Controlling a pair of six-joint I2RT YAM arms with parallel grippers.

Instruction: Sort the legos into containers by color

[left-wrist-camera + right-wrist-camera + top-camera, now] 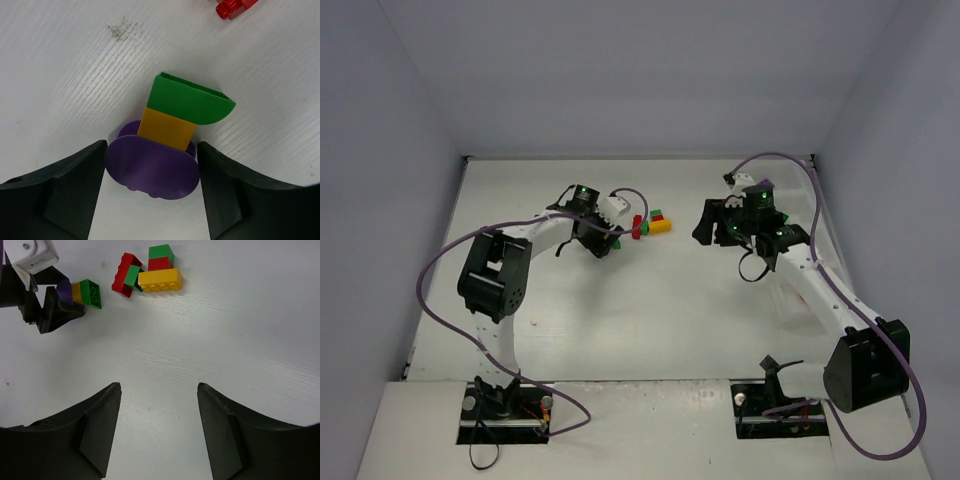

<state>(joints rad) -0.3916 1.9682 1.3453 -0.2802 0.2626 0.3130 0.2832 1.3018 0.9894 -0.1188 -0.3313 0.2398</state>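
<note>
We see a white, finely ribbed table (650,320) with a dark smudge (120,29), boxed in by pale grey walls (620,70). Our left gripper (152,150) pinches the purple brick (150,175) of a purple-yellow-green stack lying on the table. More legos (160,280) cluster nearby. Our right gripper (159,390) hangs above the table, jaws spread.

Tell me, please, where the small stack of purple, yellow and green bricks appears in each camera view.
Top external: the stack is left of centre, at the tip of the left gripper.
Left wrist: middle of the picture, between the fingers.
Right wrist: upper left.
Shared landmark: the red brick lying nearest to it.
</note>
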